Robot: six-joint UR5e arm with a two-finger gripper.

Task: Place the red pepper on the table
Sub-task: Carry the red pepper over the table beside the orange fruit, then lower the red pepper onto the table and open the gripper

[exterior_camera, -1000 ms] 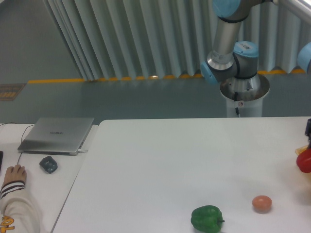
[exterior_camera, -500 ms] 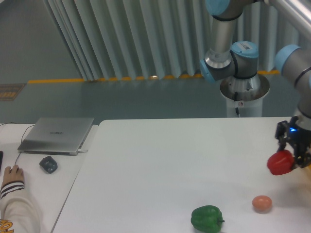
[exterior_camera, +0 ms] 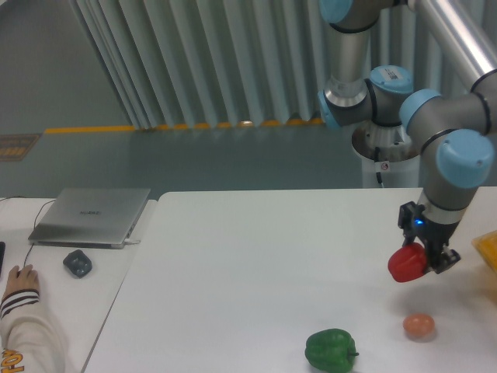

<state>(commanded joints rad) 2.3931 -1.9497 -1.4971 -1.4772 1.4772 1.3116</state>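
Two-finger black gripper [exterior_camera: 419,260] on the grey-and-blue arm, clamped on the glossy bright-red rounded bell pepper [exterior_camera: 407,264], fingers pinching it from the sides. Pepper held up in the air, hanging over the right part of the large plain white surface [exterior_camera: 256,264], not touching it as far as can be told from this angle. Small blue light glowing on the gripper body just above the pepper.

Down below and a bit to the right of the pepper: small orange-pink round fruit [exterior_camera: 418,325] sitting on the surface, apart from the pepper. Further left, near the front edge: glossy green bell pepper [exterior_camera: 331,350], resting on the surface, well apart from the red one.

Off at the far right edge, a sliver of something yellow [exterior_camera: 487,250], too cropped to tell what.

Left side: narrower white desk [exterior_camera: 78,299] butted up against the main surface, with a closed silver laptop [exterior_camera: 92,215], a dark grey mouse [exterior_camera: 77,263] just in front of it, and a person's hand [exterior_camera: 21,278] in a striped-cuff cream sleeve at the lower left corner.

Behind it all: grey pleated curtain [exterior_camera: 202,62], grey floor with a yellow stripe, arm's base on a white pedestal [exterior_camera: 390,159].
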